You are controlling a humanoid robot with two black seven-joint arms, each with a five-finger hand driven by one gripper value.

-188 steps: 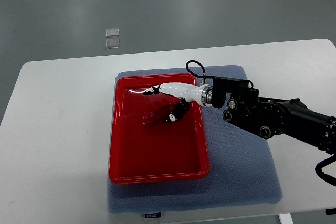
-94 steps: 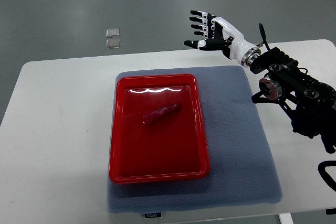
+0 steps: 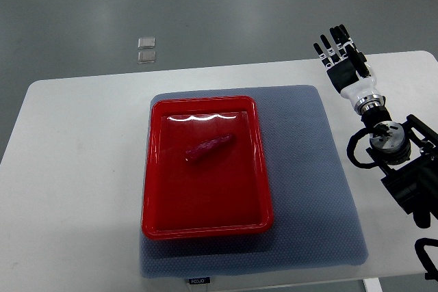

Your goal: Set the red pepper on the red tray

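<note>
The red pepper point(image 3: 209, 148) lies on the red tray point(image 3: 205, 210), in its upper middle part, slanted. The tray sits on a blue-grey mat on the white table. My right hand point(image 3: 341, 55) is far to the right of the tray, above the table's back right area, fingers spread and holding nothing. Its arm point(image 3: 391, 155) comes in from the right edge. The left arm is out of view.
The blue-grey mat point(image 3: 308, 182) lies under the tray and extends to its right. The white table point(image 3: 75, 169) reaches both sides. Two small clear squares point(image 3: 146, 49) lie on the grey floor beyond the table.
My right hand let go of the pepper on the tray, lifted away, and swung back to the right with fingers spread. The pepper stays in place.
</note>
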